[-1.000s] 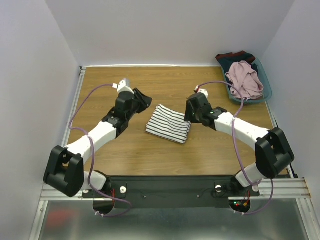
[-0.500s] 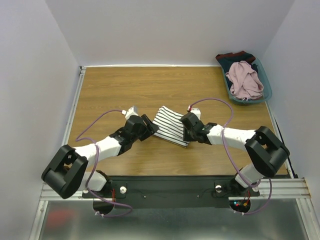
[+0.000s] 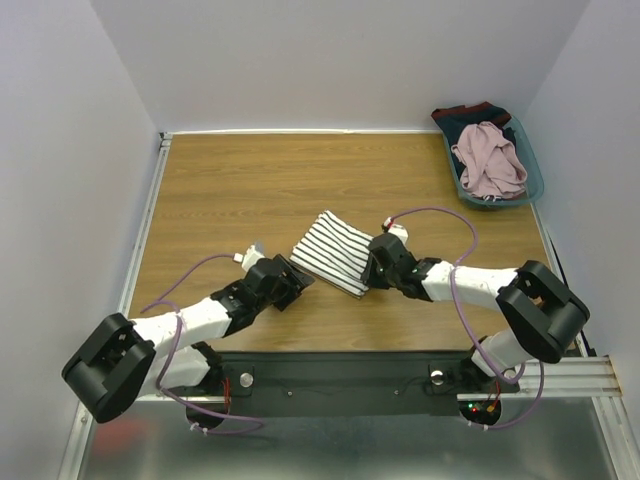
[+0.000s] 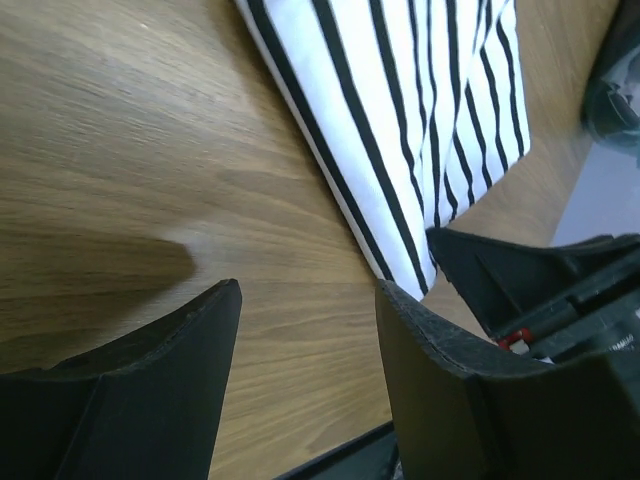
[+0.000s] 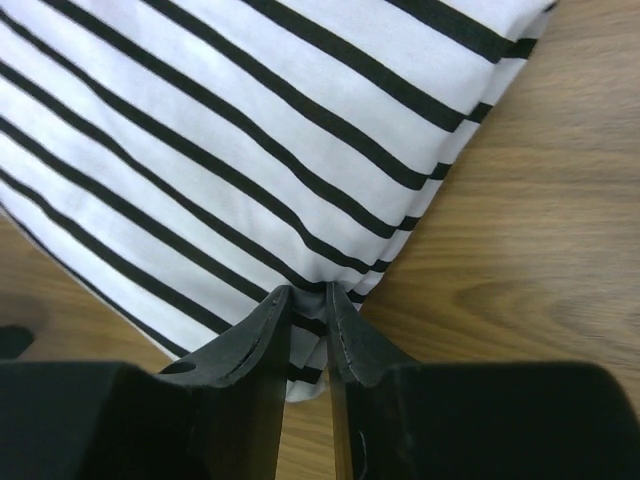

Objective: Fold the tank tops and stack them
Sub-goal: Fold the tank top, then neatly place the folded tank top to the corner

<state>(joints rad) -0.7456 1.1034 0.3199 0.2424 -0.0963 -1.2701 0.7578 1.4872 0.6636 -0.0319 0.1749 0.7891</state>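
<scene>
A folded striped tank top [image 3: 335, 251] lies mid-table, white with thin black stripes [image 5: 250, 150] [image 4: 400, 120]. My right gripper [image 3: 373, 274] [image 5: 308, 293] is shut on its near right edge, a fold of the cloth pinched between the fingers. Open, my left gripper [image 3: 298, 282] [image 4: 308, 300] hovers low over bare wood just off the top's near left corner, nothing between its fingers. The pink tank top [image 3: 489, 158] lies crumpled in the basket at the far right.
A teal basket [image 3: 531, 170] at the back right corner also holds dark navy-and-red clothing [image 3: 470, 113]. White walls enclose the table on three sides. The black base rail [image 3: 340, 375] runs along the near edge.
Both arms have dropped and drawn back toward the near edge. The right gripper has closed on the striped top's edge; the left has opened and moved off to its near left corner. The top has shifted slightly.
</scene>
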